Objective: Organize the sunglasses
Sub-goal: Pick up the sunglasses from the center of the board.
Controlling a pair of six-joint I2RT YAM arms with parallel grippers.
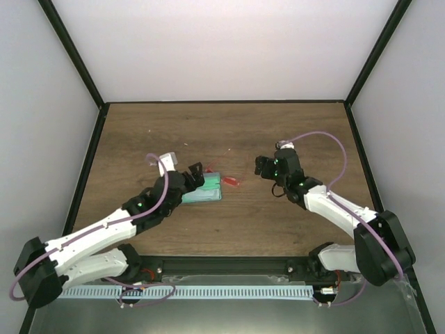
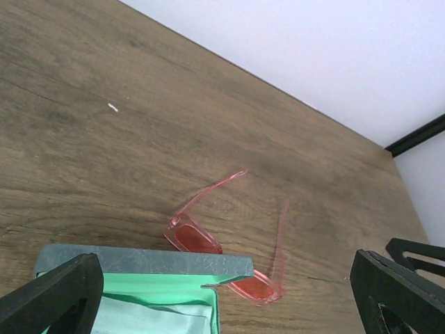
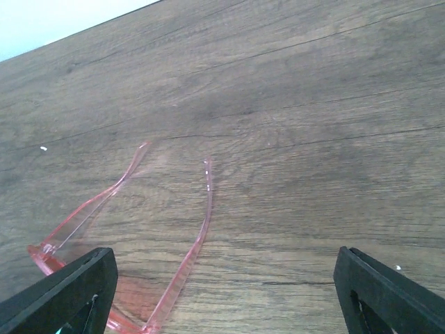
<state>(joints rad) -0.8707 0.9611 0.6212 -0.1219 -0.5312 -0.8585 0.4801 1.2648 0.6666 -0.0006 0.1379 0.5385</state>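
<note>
Sunglasses [image 2: 196,239], arms unfolded, on table [image 2: 104,153], just beside open case [image 2: 139,263]

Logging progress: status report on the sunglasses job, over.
Left gripper, right gripper open, empty. Sunglasses on table, arms unfolded, beside open case. Nothing blocking.

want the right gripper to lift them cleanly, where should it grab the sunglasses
Probably one temple near its hinge, pinched from above on the side away from the case. The sunglasses lie open, both temples splayed flat on the table, lenses close beside the case, which blocks that side.
</note>
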